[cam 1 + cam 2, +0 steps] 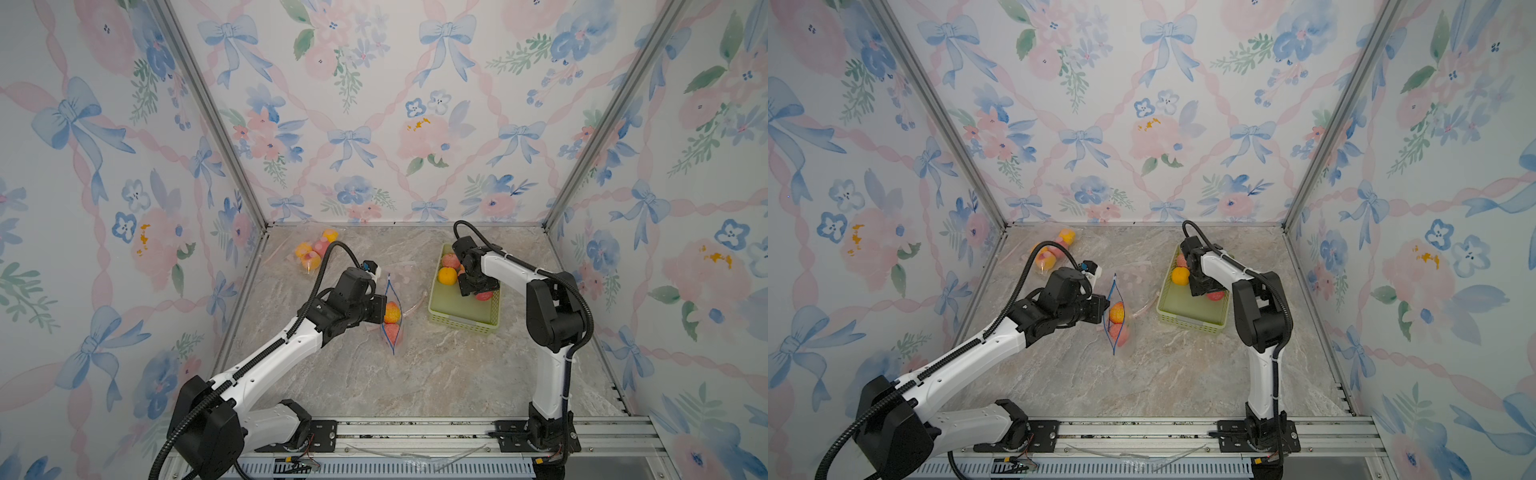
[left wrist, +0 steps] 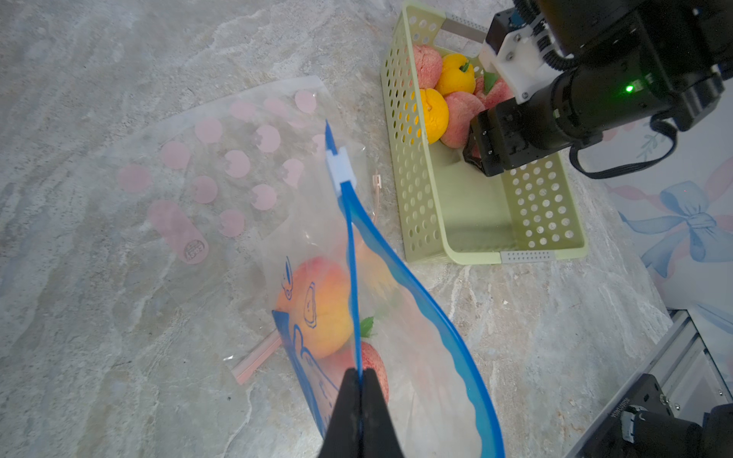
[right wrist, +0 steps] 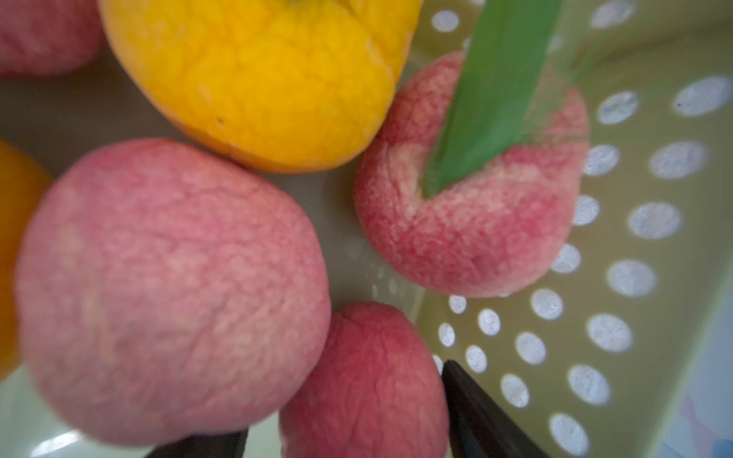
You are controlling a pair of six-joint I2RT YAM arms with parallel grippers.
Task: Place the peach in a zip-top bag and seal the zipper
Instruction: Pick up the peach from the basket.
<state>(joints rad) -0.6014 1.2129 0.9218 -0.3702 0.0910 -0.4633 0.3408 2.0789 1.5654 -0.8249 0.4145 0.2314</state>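
Gaping wide, the right claw (image 3: 343,400) straddled a wrinkled red-pink peach (image 3: 369,357) in the pale green perforated plastic basket (image 2: 476,222), not yet gripped, while the left claw (image 2: 360,374) pinched the blue zipper rim (image 2: 396,257) of the clear zip-top bag (image 2: 416,357), mouth open, two fruits (image 2: 321,309) inside, unsealed.

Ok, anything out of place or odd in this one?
A clear plastic sheet or bag lies on the front rail, off the table. The pink-dotted bag lies flat, partly under the blue-zip bag whose rim the left gripper pinches. Nothing looks spilled or damaged.
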